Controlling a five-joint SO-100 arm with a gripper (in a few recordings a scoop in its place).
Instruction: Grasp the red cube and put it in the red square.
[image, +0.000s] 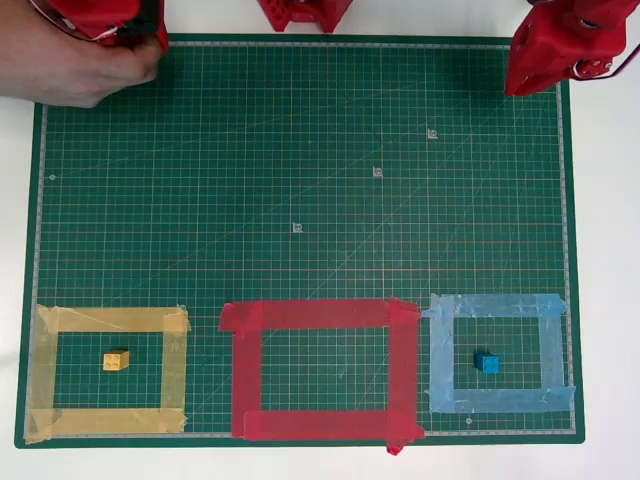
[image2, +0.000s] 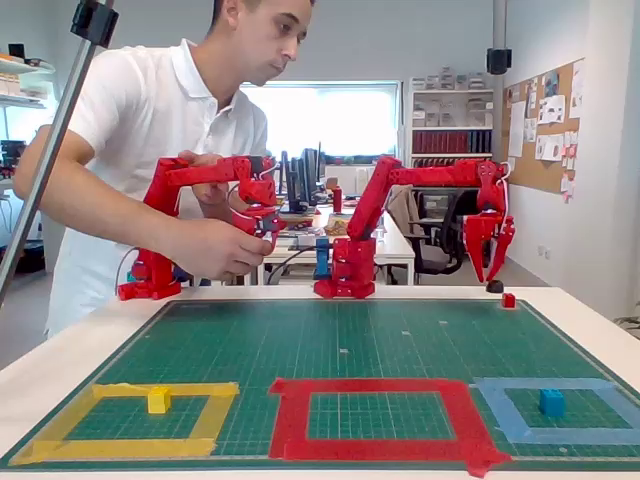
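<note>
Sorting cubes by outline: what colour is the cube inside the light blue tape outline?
Blue. The cube shows best in the overhead view, within the light blue tape outline.

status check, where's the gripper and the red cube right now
Gripper shut, hanging above the table's far right edge. Red cube on the mat just inside its far right corner, ungrasped. Red square empty; path clear.

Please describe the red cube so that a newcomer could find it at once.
In the fixed view, start at the green mat and go to its far right corner. The red cube sits just inside it on the mat, below the gripper. The other cubes are yellow and blue, inside tape outlines.
</note>
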